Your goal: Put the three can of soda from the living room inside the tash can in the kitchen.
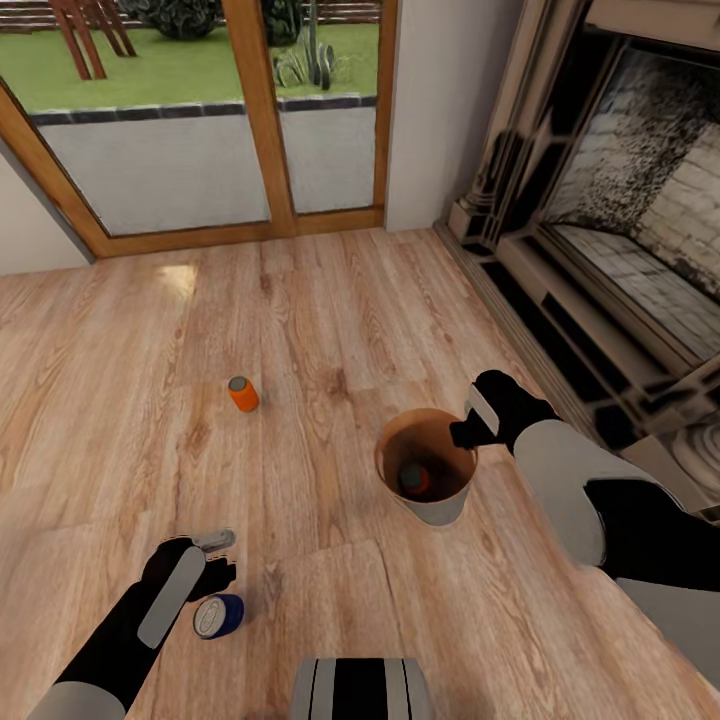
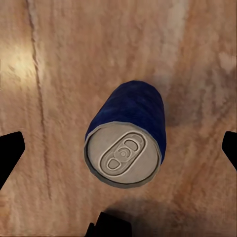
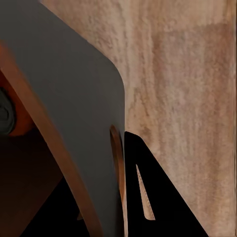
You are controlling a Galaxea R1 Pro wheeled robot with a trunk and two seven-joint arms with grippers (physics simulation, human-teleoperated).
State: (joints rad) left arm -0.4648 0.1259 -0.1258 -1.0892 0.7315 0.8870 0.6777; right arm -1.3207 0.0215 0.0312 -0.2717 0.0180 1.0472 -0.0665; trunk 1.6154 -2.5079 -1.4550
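Over the blue can [image 2: 129, 136], left end effector [image 2: 118, 148] spread wide.

The left gripper [image 1: 215, 575] has its lower finger hidden behind the dark blue can [image 1: 218, 615] in the head view; in the left wrist view its fingertips [image 2: 10, 153] are cut off at both picture edges; the right gripper [image 1: 468, 428] is in plain view, its hold on the trash can [image 1: 440, 508] rim visible; the orange can [image 1: 414, 480] inside shows partly, the rest in shadow.
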